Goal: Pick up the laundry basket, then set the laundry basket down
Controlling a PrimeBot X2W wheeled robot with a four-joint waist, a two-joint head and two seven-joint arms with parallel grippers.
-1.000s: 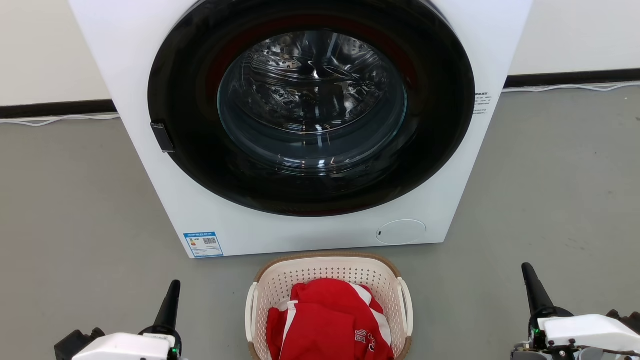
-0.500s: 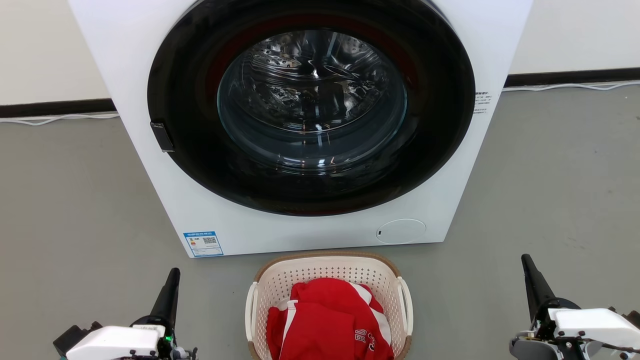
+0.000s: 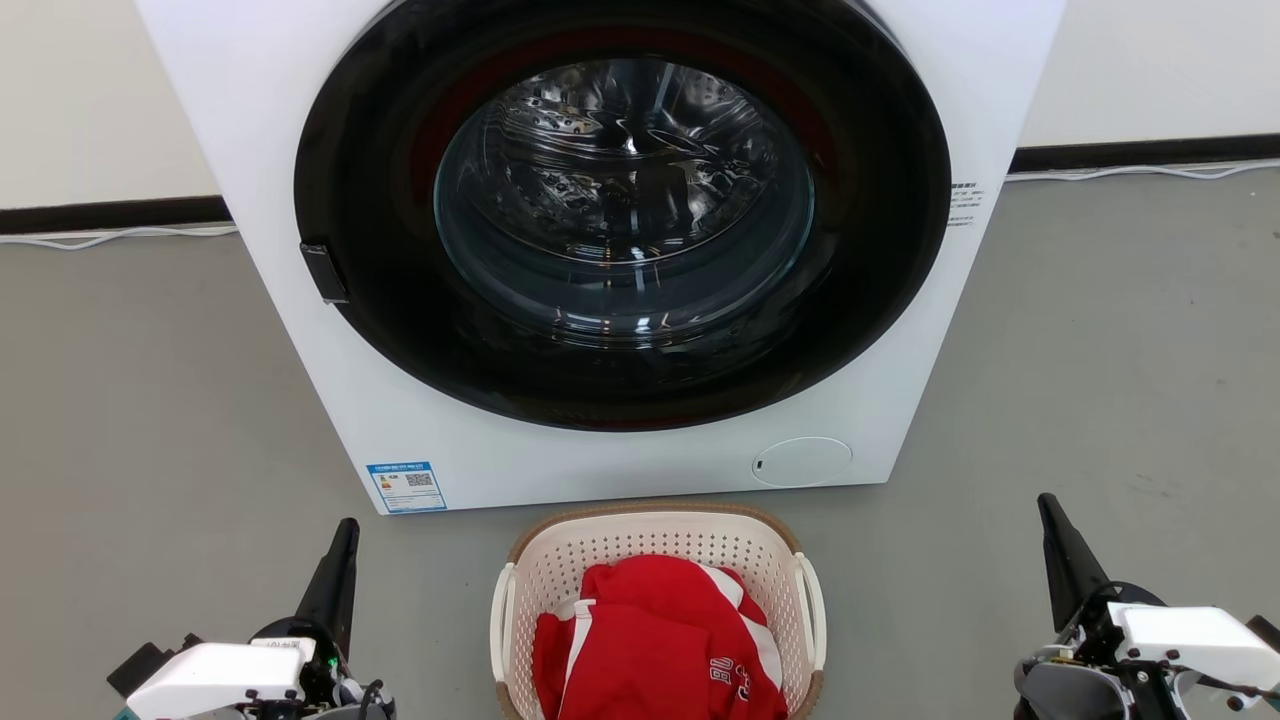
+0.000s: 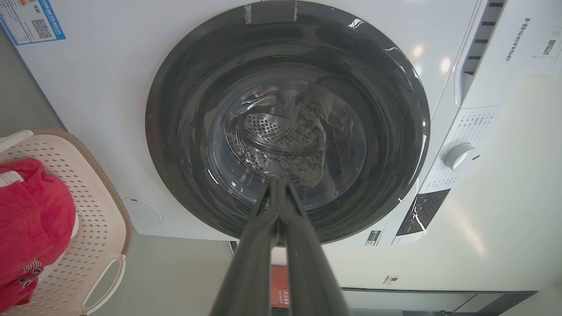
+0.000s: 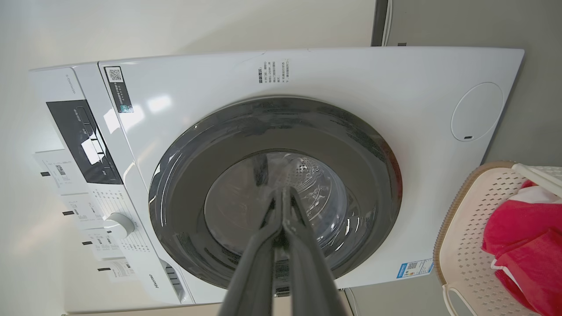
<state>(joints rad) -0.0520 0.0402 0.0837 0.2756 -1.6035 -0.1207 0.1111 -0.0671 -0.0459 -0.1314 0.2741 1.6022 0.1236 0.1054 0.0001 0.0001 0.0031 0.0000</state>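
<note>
Head view: the cream-white perforated plastic laundry basket [image 3: 640,545] with its brown woven-look rim sits on the grey floor [image 3: 150,400] at 6 o'clock. It is just in front of the white front-loading washing machine [image 3: 420,440] (dark round glass door faces the camera). A crumpled red-and-white garment [image 3: 660,640] lies inside the basket.

The left gripper [image 3: 347,528] is at the basket's 9 o'clock and the right gripper [image 3: 1048,510] at its 3 o'clock. Both are well apart from it, with fingers pointing toward 12. On each, the long dark fingers are pressed together and hold nothing.
</note>
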